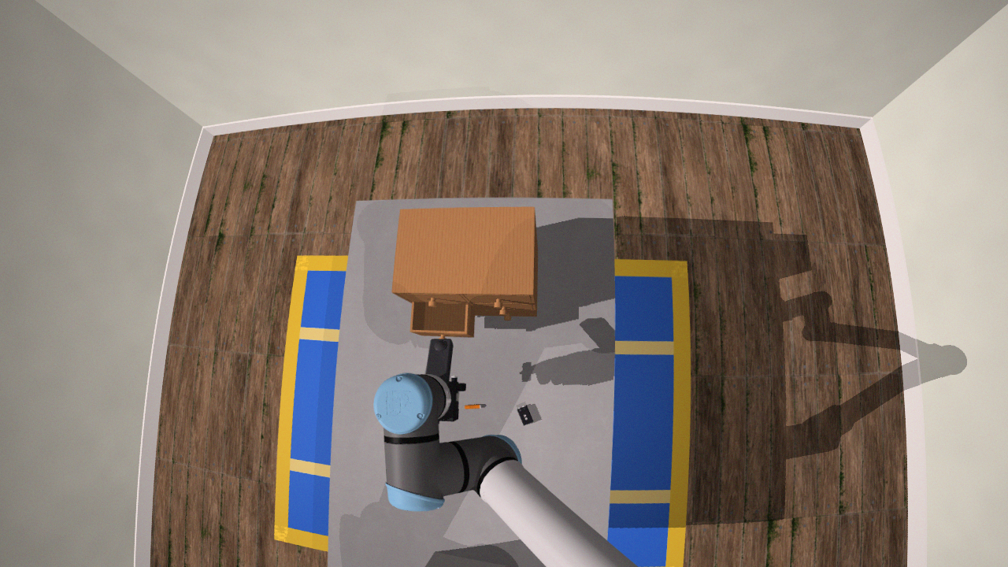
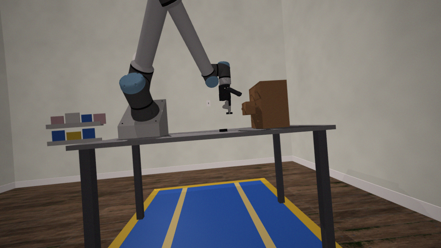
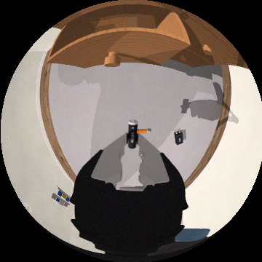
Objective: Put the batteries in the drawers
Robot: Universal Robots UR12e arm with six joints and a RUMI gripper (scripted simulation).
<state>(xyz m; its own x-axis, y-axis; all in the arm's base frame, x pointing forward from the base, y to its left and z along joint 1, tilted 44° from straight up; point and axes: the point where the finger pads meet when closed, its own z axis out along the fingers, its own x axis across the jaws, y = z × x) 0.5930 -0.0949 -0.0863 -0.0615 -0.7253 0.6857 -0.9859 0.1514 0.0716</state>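
Observation:
My gripper [image 2: 229, 112] [image 3: 132, 134] is shut on a black cylindrical battery [image 2: 228, 113] [image 3: 132, 131] with a silver end. I cannot tell by its size whether it is AA or AAA. It is held level above the table, in front of the chest [image 1: 465, 246] [image 2: 271, 104], about level with the pulled-out drawer's bottom. The chest stands upright. Its left middle drawer [image 1: 440, 331] [image 2: 248, 108] [image 3: 94, 45] is pulled partly out, and I see nothing inside from above. Its knob [image 3: 112, 59] faces me. No second black cylindrical battery shows.
A small orange stick-like thing [image 1: 472, 406] [image 3: 142, 132] with a grey end lies on the table, its kind unclear. A black block with two light terminals [image 1: 524, 414] [image 2: 223, 130] [image 3: 178, 138] stands farther right. The gripper's black side arm [image 1: 438, 356] [image 2: 235, 91] reaches toward the drawer front.

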